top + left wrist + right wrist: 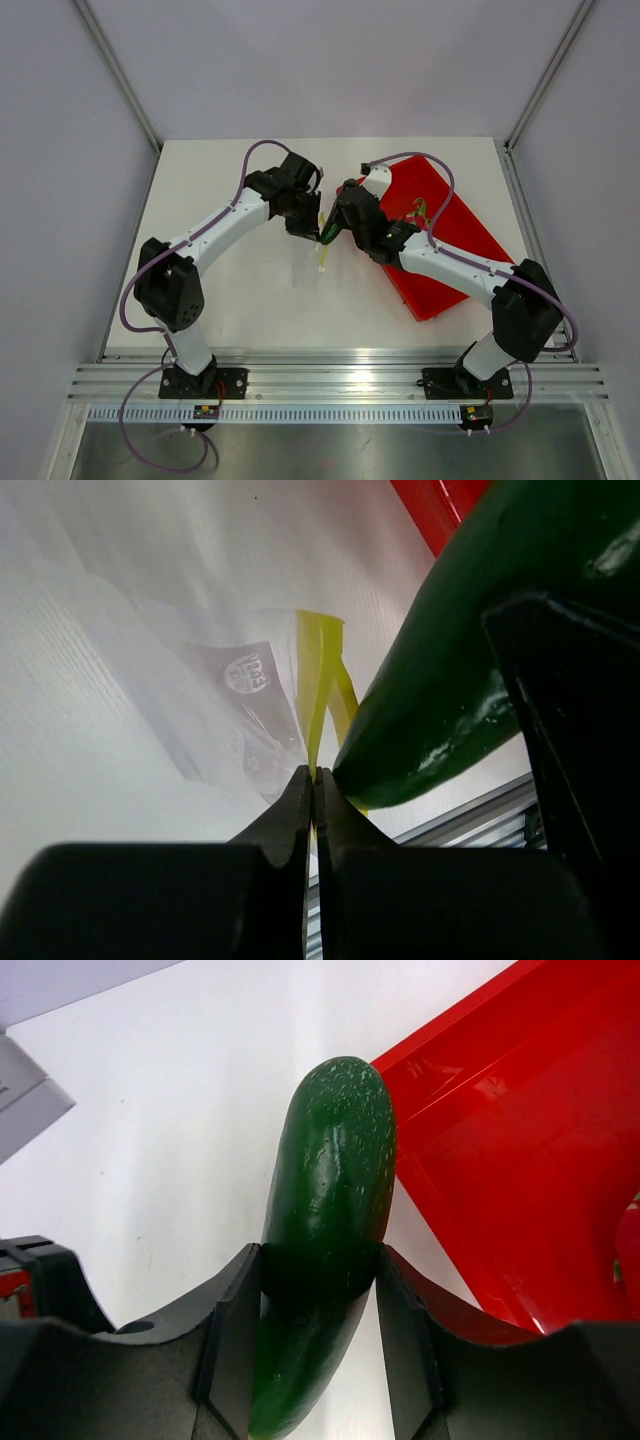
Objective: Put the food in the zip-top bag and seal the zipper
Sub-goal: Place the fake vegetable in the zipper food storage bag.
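Mid white desk (230,290): left tool (313,776) pinched tight on the thin yellow-green zipper strip (320,665) of the small clear crinkly plastic bag (215,715); the rest of the bag spreads beyond the fingertips toward the desk. Right tool (320,1265) clamps the small dark green cucumber-like vegetable (335,1150) across its middle, rounded end sticking out past the fingers. Vegetable tip sits just beside the zipper strip at the left tool's tips; inside the bag or not, cannot tell. Red plastic tray (520,1150) lies to the right.
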Controlling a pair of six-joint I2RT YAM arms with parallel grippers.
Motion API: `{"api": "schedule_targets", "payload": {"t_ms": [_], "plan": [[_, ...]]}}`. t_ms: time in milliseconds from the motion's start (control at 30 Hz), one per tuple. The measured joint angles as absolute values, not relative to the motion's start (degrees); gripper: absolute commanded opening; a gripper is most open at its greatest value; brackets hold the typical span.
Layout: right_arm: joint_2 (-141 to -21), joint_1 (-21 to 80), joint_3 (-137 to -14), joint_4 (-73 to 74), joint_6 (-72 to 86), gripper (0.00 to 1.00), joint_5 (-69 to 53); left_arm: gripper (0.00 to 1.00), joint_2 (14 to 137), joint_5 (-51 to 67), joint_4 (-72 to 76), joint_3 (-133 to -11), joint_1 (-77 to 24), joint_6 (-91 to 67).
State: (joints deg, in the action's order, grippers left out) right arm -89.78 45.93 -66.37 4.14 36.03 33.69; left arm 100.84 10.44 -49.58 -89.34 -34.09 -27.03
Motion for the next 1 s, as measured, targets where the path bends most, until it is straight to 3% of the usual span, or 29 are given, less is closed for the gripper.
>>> {"api": "schedule_targets", "payload": {"t_ms": [533, 1000], "plan": [[-93.25, 49.41, -69.04, 9.63, 41.1, 0.15, 42.94, 0.0, 100.84, 14.61, -48.95, -89.45, -33.71, -29.71], [-87.92, 49.52, -67.88, 12.01, 47.37, 0.14, 43.16, 0.0, 101.58, 15.27, -47.83, -89.45, -33.26, -30.37]]}}
